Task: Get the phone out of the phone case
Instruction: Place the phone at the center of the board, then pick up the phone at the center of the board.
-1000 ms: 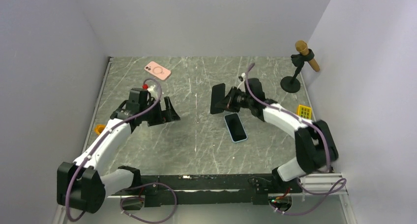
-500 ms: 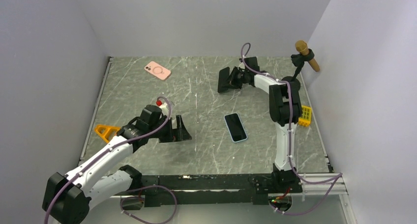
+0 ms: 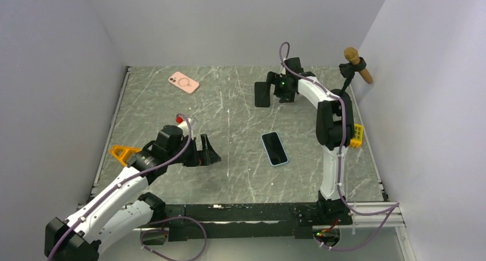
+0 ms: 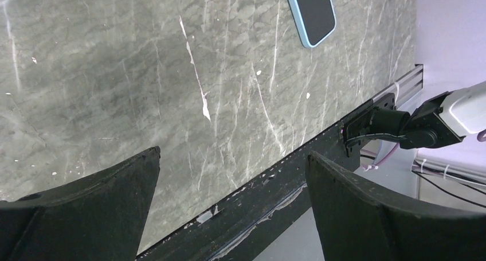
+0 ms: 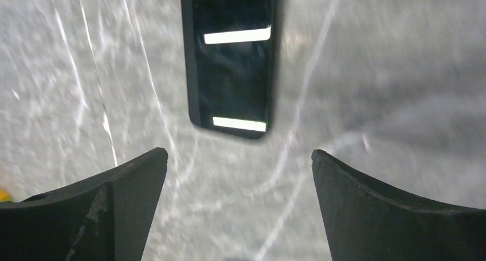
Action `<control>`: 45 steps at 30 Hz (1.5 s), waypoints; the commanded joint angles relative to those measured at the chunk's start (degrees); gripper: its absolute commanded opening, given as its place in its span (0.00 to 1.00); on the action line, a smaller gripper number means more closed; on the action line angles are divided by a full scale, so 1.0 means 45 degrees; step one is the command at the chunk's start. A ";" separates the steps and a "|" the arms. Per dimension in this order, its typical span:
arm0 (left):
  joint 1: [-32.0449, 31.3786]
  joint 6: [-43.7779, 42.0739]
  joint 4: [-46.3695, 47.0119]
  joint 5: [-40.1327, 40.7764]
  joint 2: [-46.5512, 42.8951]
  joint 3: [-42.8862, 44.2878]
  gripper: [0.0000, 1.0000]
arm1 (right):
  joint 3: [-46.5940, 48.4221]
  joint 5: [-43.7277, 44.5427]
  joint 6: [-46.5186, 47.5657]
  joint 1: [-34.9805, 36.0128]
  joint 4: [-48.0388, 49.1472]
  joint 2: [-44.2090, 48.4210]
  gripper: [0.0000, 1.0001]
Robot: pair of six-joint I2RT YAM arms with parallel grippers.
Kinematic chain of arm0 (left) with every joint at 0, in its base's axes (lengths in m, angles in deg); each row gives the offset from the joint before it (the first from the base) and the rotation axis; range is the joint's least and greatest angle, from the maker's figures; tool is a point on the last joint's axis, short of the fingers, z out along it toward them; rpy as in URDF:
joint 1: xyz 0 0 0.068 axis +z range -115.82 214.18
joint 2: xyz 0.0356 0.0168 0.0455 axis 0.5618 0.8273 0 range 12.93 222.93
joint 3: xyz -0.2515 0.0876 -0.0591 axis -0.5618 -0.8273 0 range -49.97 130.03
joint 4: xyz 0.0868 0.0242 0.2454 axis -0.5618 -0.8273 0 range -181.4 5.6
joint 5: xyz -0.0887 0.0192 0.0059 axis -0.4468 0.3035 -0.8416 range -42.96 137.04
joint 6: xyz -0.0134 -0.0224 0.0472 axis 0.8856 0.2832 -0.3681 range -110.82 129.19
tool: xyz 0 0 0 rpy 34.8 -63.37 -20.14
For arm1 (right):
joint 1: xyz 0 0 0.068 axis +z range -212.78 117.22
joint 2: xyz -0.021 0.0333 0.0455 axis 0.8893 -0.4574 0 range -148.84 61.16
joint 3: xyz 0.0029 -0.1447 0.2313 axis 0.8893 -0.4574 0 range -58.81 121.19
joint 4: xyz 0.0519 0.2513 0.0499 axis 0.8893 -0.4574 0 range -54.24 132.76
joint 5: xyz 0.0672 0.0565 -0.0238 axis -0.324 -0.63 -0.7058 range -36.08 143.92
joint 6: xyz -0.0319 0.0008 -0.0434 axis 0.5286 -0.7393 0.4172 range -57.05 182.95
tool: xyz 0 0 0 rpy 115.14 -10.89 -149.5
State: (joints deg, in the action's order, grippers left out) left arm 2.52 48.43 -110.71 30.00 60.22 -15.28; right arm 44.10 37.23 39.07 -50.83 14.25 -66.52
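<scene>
A phone with a light blue rim lies screen up on the grey marble table, right of centre. In the left wrist view the phone shows at the top. A black glossy phone case, as far as I can tell, lies flat near the far edge. My right gripper hangs open just right of it, and in its wrist view the case lies beyond the open right gripper, touching neither finger. My left gripper stands open and empty, well left of the phone. The left gripper looks over the table's near edge.
A pink case lies at the far left. An orange piece sits by the left edge beside my left arm. A yellow block and a wooden microphone on a black stand stand along the right wall.
My right gripper carried the black case to the far side, opened and let it go; it now lies flat. The left arm pulled back toward the near edge.
</scene>
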 commanded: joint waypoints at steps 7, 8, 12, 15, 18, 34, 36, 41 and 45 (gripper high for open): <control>-0.0048 0.0723 0.0599 -0.0805 -0.1352 -0.0402 0.99 | -0.7921 0.1884 0.1458 0.0824 -0.0224 0.7477 1.00; -0.0051 0.0836 0.0717 -0.0911 -0.1427 -0.0479 0.99 | -0.8452 0.1886 0.1503 0.0930 -0.0126 0.7851 1.00; -0.0074 0.1266 0.1176 -0.1386 -0.1646 -0.0776 0.99 | -1.0406 0.1980 0.1469 0.1502 0.0560 0.8915 1.00; -0.0158 0.1582 0.1425 -0.1701 -0.1837 -0.0900 0.99 | -1.0928 0.2411 0.1384 0.1855 0.0612 0.8982 1.00; -0.0347 0.1524 0.1529 -0.1852 -0.1750 -0.0848 0.99 | -1.1079 0.2776 0.1462 0.2189 0.0780 0.8828 1.00; -0.0670 0.1355 0.0909 -0.1025 -0.0928 0.0003 0.99 | -1.0381 0.5951 0.0546 0.5253 -0.0351 0.6371 1.00; -0.0668 0.1335 0.0695 -0.0854 -0.0670 0.0155 0.99 | -1.0670 0.5639 0.0217 0.5369 -0.0138 0.6240 1.00; -0.0687 0.1325 0.0946 -0.1305 -0.0445 0.0272 0.99 | -1.1587 0.5128 -0.0469 0.5420 0.0796 0.6455 0.73; -0.0694 0.1288 0.1129 -0.1208 -0.0297 0.0212 0.98 | -1.1901 0.4753 -0.0604 0.5499 0.1512 0.7087 0.44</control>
State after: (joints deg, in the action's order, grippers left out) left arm -0.34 54.40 -107.60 24.53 58.49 -16.50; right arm -5.52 62.33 39.75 -26.73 18.58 -34.26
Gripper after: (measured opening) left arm 0.994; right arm 0.630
